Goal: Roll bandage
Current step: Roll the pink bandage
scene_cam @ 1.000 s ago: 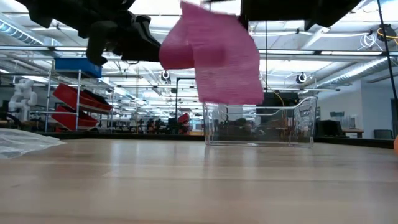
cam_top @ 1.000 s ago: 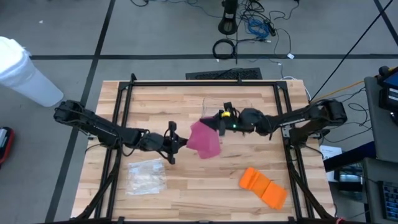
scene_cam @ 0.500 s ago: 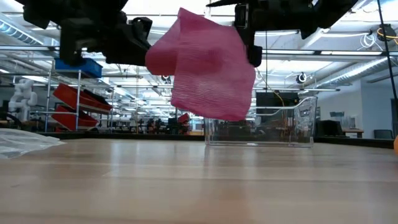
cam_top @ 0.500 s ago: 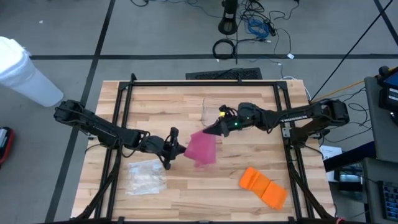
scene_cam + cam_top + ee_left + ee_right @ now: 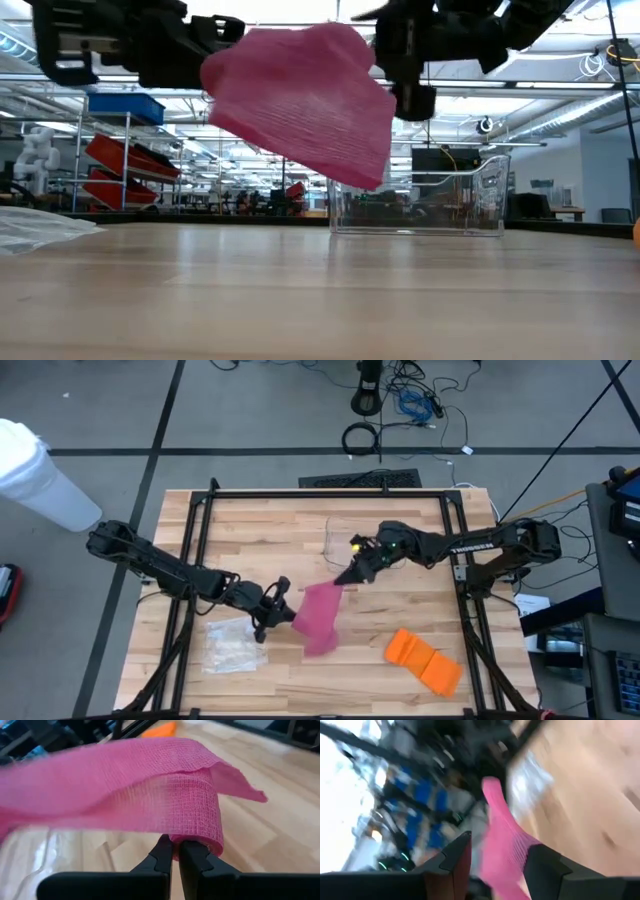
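Observation:
A pink mesh bandage (image 5: 320, 618) hangs in the air over the middle of the table, spread as a slanted sheet (image 5: 300, 100) between both grippers. One end is wound into a loose roll (image 5: 192, 815). My left gripper (image 5: 172, 854) is shut on that rolled end, coming from the table's left (image 5: 278, 603). My right gripper (image 5: 497, 870) comes from the right (image 5: 348, 576). Its fingers stand apart on either side of the bandage's free end (image 5: 502, 840). My left gripper pinches the lower rim of the rolled end (image 5: 192, 844) between its two fingertips, coming almost level from the table's left. The bandage is lifted clear of the table and spreads away from the fingers. My right gripper has the free end's cloth lying against one finger (image 5: 540, 865); whether it is held there I cannot tell.
A clear plastic box (image 5: 415, 200) stands at the far middle of the table. An orange folded thing (image 5: 423, 660) lies near the right front. A clear plastic bag (image 5: 232, 643) lies at the left front. Black frame rails (image 5: 190, 560) run along both sides.
The bandage has swung toward the table's near edge and gone from hanging down to a wider, slanted sheet. My right gripper has turned and dipped toward the near left, following the free end. My left gripper has turned its fingers a little toward the near edge, keeping its hold.

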Available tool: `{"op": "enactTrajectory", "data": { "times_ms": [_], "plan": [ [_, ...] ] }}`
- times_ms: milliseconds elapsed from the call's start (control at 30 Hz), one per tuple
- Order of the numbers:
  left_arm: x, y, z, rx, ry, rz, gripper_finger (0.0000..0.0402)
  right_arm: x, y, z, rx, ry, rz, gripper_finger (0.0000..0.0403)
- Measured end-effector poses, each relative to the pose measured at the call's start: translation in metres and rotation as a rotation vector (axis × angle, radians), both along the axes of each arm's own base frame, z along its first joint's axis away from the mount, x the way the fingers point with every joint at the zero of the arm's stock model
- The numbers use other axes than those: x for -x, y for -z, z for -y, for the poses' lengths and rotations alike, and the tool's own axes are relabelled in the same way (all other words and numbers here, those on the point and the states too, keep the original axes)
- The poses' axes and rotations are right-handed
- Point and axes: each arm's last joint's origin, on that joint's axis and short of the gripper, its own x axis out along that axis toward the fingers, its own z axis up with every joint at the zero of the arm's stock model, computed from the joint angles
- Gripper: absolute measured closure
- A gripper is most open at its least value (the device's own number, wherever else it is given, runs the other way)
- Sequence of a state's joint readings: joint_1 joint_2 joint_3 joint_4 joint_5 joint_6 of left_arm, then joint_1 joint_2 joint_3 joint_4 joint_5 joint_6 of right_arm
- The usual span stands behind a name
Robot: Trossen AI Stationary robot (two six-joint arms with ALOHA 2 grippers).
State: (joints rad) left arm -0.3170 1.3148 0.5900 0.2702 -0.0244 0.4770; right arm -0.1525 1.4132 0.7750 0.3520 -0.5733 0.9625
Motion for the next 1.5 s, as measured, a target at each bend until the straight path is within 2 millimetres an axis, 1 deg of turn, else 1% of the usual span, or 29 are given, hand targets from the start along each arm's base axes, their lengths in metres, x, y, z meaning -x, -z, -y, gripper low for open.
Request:
{"op": "enactTrajectory", "data": {
  "times_ms": [100,167,300,333,433,500,567,633,667,733,800,867,933,967,1033,1100,1133,1200,1300,1367,1500],
  "plan": [
    [0.002,-0.002,0.003,0.022,0.068,0.001,0.0385,0.007,0.015,0.008,0.015,0.039,-0.161,0.0256],
    [0.002,-0.007,0.005,0.045,0.112,0.011,0.0385,0.012,0.023,0.010,0.007,0.030,-0.252,0.0256],
    [0.003,-0.027,0.007,0.072,0.128,0.090,0.0385,0.018,0.026,0.006,-0.008,-0.126,-0.269,0.0257],
    [0.003,-0.030,0.005,0.077,0.098,0.100,0.0385,0.018,0.025,0.003,0.019,-0.132,-0.257,0.0257],
    [0.003,-0.045,-0.001,0.121,-0.054,0.148,0.0385,0.023,0.015,-0.006,0.144,-0.077,-0.227,0.0257],
    [0.005,-0.055,-0.006,0.171,-0.152,0.179,0.0385,0.030,0.008,-0.013,0.292,-0.038,-0.216,0.0257],
    [0.007,-0.063,-0.012,0.257,-0.259,0.199,0.0385,0.041,0.001,-0.025,0.564,0.019,-0.209,0.0257],
    [0.011,-0.073,-0.018,0.384,-0.392,0.232,0.0385,0.051,-0.005,-0.042,0.838,0.107,-0.231,0.0257],
    [0.014,-0.078,-0.022,0.430,-0.439,0.254,0.0385,0.054,-0.007,-0.051,0.948,0.140,-0.236,0.0257],
    [0.019,-0.087,-0.029,0.480,-0.472,0.295,0.0385,0.057,-0.010,-0.068,1.110,0.195,-0.215,0.0257],
    [0.024,-0.093,-0.034,0.534,-0.497,0.309,0.0385,0.056,-0.015,-0.086,1.185,0.240,-0.139,0.0257],
    [0.028,-0.098,-0.041,0.583,-0.523,0.329,0.0385,0.050,-0.018,-0.103,1.199,0.272,-0.040,0.0257],
    [0.033,-0.102,-0.046,0.590,-0.543,0.340,0.0385,0.041,-0.018,-0.124,1.221,0.317,0.066,0.0257],
    [0.034,-0.102,-0.049,0.588,-0.551,0.340,0.0385,0.037,-0.017,-0.135,1.262,0.338,0.103,0.0257],
    [0.036,-0.102,-0.052,0.581,-0.554,0.324,0.0385,0.031,-0.008,-0.152,1.393,0.418,0.113,0.0257],
    [0.038,-0.102,-0.057,0.568,-0.545,0.277,0.0385,0.026,-0.001,-0.161,1.523,0.520,0.070,0.0257],
    [0.039,-0.104,-0.058,0.559,-0.539,0.256,0.0385,0.024,0.001,-0.164,1.555,0.569,0.052,0.0257],
    [0.040,-0.106,-0.060,0.540,-0.546,0.216,0.0385,0.019,0.002,-0.166,1.552,0.623,0.064,0.0257],
    [0.040,-0.103,-0.062,0.524,-0.555,0.182,0.0385,0.015,0.000,-0.166,1.430,0.652,0.141,0.0254],
    [0.040,-0.104,-0.061,0.504,-0.545,0.186,0.0385,0.013,-0.002,-0.163,1.353,0.658,0.179,0.0248],
    [0.040,-0.103,-0.060,0.477,-0.530,0.182,0.0385,0.007,-0.004,-0.151,1.293,0.684,0.185,0.0230]
  ]
}}
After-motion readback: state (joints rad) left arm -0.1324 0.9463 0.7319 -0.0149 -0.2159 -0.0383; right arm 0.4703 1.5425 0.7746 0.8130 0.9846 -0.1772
